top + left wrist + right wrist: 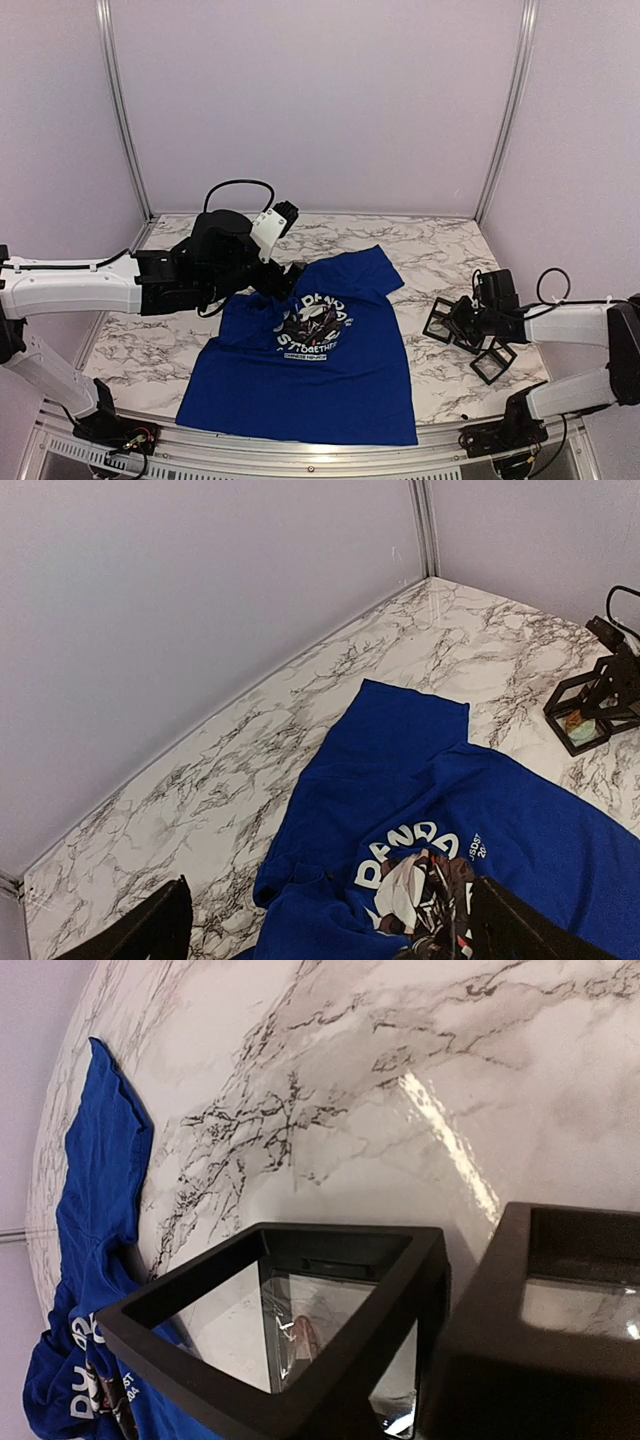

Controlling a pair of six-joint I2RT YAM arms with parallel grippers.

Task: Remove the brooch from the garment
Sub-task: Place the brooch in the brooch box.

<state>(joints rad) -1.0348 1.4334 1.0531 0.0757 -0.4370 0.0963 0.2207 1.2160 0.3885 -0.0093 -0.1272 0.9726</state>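
Spread on marble counter (420, 250): blue panda T-shirt (320, 370). Over its far left shoulder, left hand (283, 278), jaws released wide. Well apart to the right, among black-framed glass boxes (493, 362), right hand (462, 322), clenched.

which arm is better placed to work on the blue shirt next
Left, probably. The left gripper hangs open over the shirt at its printed chest, while the right gripper sits shut over marble beside the shirt.

Left claw (330, 932) wide, right claw (465, 325) closed
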